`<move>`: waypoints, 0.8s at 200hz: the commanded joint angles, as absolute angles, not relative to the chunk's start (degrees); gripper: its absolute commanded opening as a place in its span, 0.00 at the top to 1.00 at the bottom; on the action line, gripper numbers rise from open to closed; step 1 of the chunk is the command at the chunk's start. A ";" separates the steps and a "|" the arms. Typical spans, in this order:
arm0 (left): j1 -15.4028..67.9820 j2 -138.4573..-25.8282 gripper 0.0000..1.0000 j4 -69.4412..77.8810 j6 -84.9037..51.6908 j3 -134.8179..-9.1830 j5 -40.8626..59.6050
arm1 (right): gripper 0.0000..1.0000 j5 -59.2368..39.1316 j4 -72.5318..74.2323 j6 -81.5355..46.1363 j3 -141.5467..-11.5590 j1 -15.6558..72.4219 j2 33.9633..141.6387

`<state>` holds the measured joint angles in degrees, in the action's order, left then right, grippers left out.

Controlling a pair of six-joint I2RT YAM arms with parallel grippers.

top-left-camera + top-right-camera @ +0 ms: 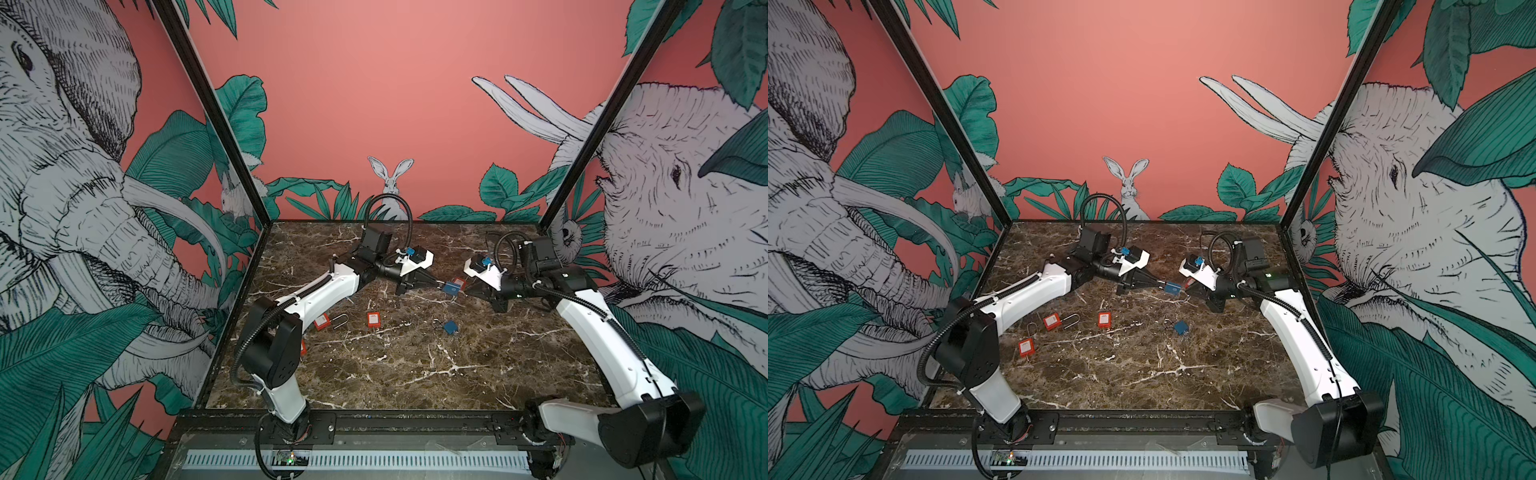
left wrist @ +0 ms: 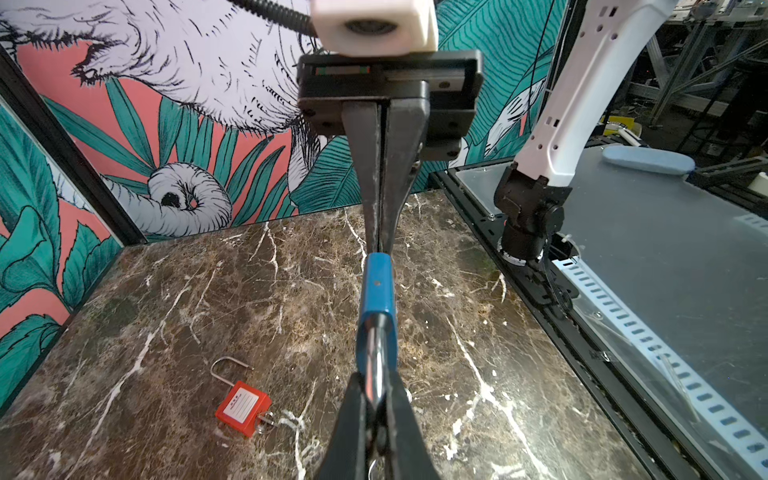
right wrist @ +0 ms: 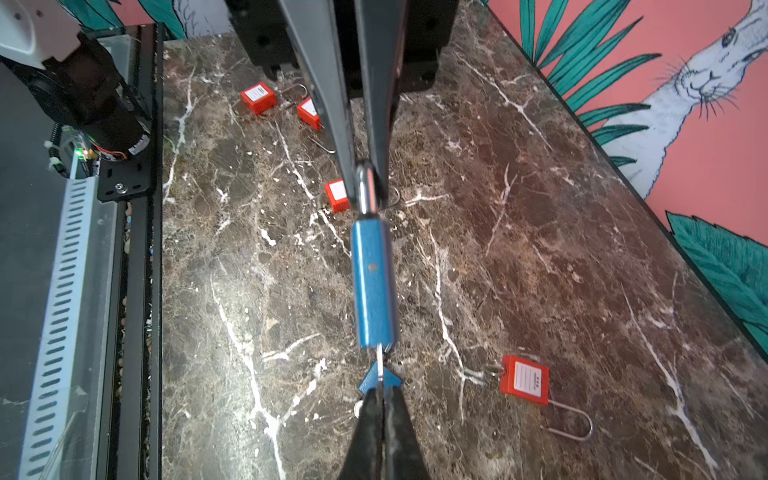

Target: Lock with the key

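Where your two arms meet over the far middle of the marble table [image 1: 395,374], the blue padlock [image 1: 451,287] hangs clear of the surface between them, lying roughly level. Your left gripper [image 2: 376,384] is clenched on the padlock's steel shackle [image 2: 376,365]. In the left wrist view the chrome loop sits pinched between the black fingers, with the blue body running away from it. Your right gripper [image 3: 380,392] is clamped on the head of the key [image 3: 380,378], and in the right wrist view the thin metal blade enters the bottom end of the lock body. How deep the blade sits you cannot tell from these views. Both sets of jaws are pressed almost together on what they hold.

Down on the marble, a red padlock [image 3: 524,380] with a long steel shackle lies near the held lock, on the side toward the back wall. You also have three more red padlocks [image 1: 1052,321] scattered on the left half of the table, close to your left arm. A second blue padlock [image 1: 1180,328] lies by itself nearer the middle — on the front side of the held one and apart from it.
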<state>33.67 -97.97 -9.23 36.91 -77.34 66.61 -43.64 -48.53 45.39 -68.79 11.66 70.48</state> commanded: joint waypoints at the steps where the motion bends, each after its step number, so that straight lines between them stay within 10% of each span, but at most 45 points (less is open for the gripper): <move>1: 32.61 -97.76 1.00 -16.41 41.63 -80.55 69.28 | 1.00 -41.54 -49.44 46.32 -67.70 10.49 69.29; 160: 32.18 -114.28 1.00 -68.28 65.21 -106.89 41.90 | 1.00 -38.39 -29.82 27.40 -53.47 10.06 63.77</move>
<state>32.32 -113.10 -59.40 61.82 -102.80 47.16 -37.85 -36.34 32.42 -54.59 10.09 65.43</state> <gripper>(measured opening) 0.089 0.047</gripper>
